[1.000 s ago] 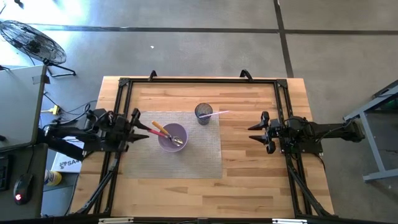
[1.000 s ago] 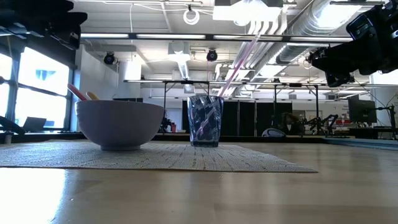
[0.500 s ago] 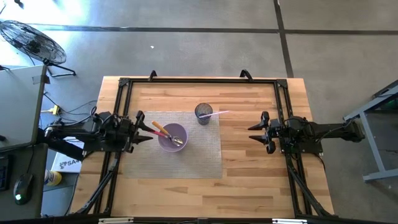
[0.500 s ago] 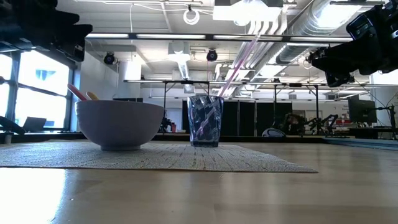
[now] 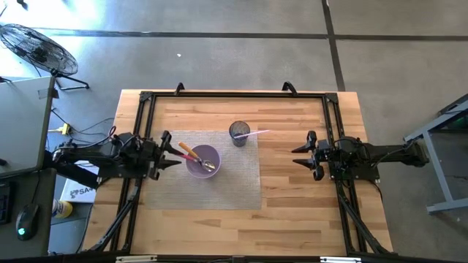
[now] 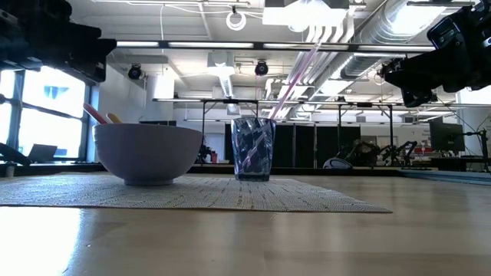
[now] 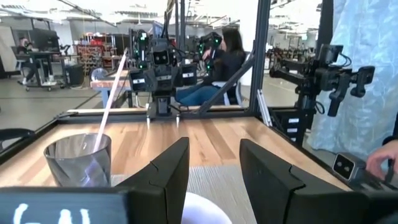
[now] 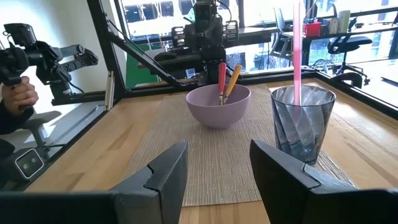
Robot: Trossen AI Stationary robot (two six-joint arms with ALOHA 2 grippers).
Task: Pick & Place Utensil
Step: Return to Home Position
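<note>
A lilac bowl (image 5: 202, 161) stands on a grey woven mat (image 5: 234, 183) and holds two utensils, one with a red handle (image 8: 221, 79) and one with an orange handle (image 8: 232, 79), both leaning on its rim. A dark clear cup (image 5: 239, 133) on the mat's far edge holds a pink utensil (image 5: 256, 134) that leans toward the right. My left gripper (image 5: 173, 155) hovers open just left of the bowl. My right gripper (image 5: 301, 155) waits open, well to the right of the mat.
A black metal frame (image 5: 234, 95) runs along the table's far edge and down both sides. Bare wood lies between the mat and my right gripper and along the near edge. A person sits beyond the table (image 7: 227, 56), and a hand shows (image 8: 18, 93) in the right wrist view.
My left gripper has moved a little toward the table's right, closer to the bowl. Bowl, cup and utensils have stayed where they were.
</note>
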